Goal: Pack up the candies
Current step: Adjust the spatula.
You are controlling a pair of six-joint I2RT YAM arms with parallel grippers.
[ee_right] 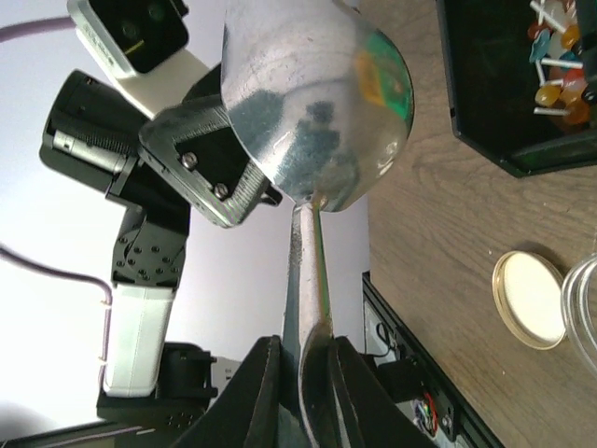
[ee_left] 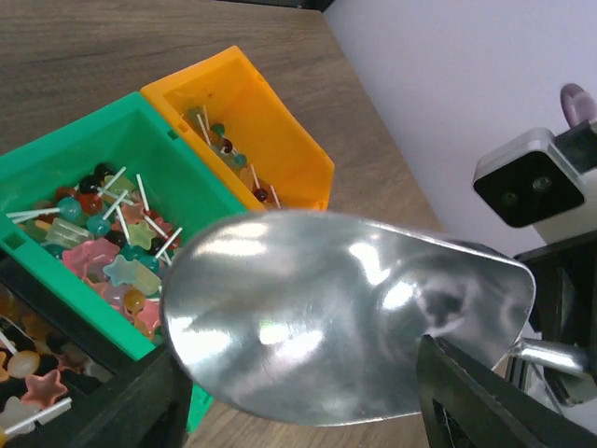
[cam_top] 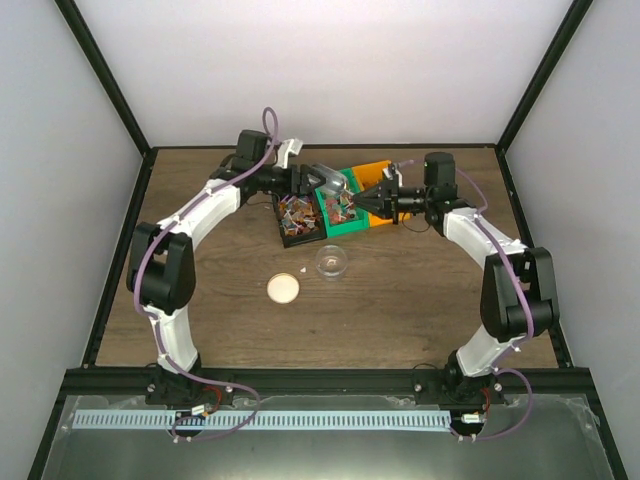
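The candies (ee_left: pixel 112 243) lie heaped in the green box (ee_left: pixel 56 173) and the orange box (ee_left: pixel 298 159), small, light and slippery (some on thin sticks), so scooping should beat pinching. The right tool (ee_right: pixel 303 353) grips the scoop (ee_right: pixel 308 121) by its thin handle. The left tool (ee_left: pixel 298 364) has a finger each side of the bowl; it is not squeezing.

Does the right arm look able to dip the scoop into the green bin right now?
Probably not yet. The right gripper clamps the scoop by its handle, but the left gripper straddles the bowl, so dipping into the green bin looks blocked.
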